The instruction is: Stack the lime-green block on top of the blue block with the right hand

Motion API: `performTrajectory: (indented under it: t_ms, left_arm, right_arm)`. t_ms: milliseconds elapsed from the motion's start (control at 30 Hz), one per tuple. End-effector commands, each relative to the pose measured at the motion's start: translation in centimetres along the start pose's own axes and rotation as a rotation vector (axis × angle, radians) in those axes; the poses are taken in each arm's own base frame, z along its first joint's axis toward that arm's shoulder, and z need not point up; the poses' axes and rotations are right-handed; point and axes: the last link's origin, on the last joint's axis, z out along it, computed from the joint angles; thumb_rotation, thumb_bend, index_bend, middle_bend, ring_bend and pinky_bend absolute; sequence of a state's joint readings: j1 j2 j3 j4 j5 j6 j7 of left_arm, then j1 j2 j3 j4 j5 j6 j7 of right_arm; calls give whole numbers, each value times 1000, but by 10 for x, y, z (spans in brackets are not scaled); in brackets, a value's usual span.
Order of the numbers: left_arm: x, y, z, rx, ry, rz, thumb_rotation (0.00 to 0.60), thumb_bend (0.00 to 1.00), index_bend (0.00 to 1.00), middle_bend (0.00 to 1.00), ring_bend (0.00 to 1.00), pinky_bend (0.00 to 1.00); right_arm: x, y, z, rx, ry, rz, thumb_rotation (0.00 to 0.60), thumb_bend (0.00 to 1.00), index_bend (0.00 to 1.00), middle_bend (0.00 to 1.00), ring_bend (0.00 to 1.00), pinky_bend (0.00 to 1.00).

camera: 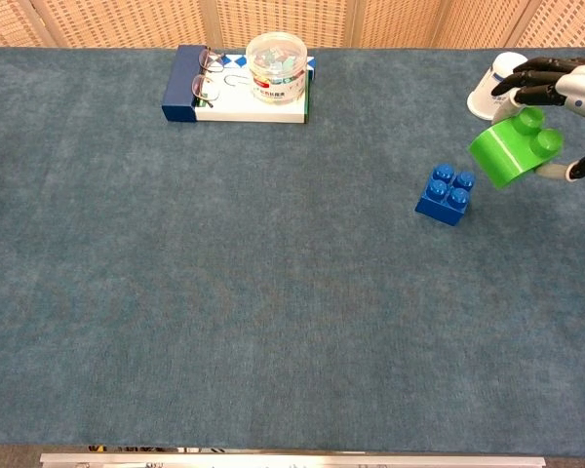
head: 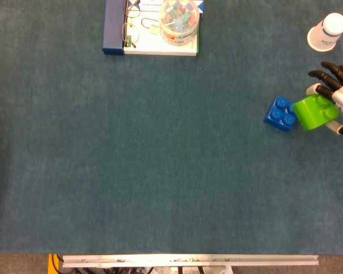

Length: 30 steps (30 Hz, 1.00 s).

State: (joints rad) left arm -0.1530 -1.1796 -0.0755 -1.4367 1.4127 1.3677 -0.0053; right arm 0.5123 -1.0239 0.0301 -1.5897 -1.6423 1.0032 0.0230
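Observation:
My right hand [head: 338, 98] [camera: 565, 93] grips the lime-green block [head: 314, 112] [camera: 515, 149] and holds it tilted in the air, just right of the blue block. The blue block [head: 281, 114] [camera: 446, 194] sits on the blue-grey cloth [head: 160, 160] with its studs up, apart from the green one. In the chest view the green block hangs above and to the right of the blue one. My left hand shows in neither view.
A white paper cup [head: 327, 32] [camera: 497, 85] lies upside down at the far right, close behind my right hand. At the back middle a flat box [head: 151, 34] [camera: 236, 96] carries glasses and a clear round tub [head: 178, 20] [camera: 275, 66].

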Motion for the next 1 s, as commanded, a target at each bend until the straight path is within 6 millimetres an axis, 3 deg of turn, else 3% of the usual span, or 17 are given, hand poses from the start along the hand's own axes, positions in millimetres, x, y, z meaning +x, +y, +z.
performTrajectory:
  t_ms: [33,500,1000]
  left_arm:
    - [-1,-5,5,10,-10,-6,600,199,385,353,273,412]
    - [-7,-19,33,71,-58,14,600,199,385,353,273,413]
    - [-8,-27,49,129,-68,39,600,199,385,354,273,413]
  right_arm:
    - [4,9,5,44,3,-27,600,263,484,165,0,160]
    - [0,38,44,148,3,45,600,264,510,191,0,160]
    - [-3,47,79,241,-102,30,600,286,546,201,0,160]
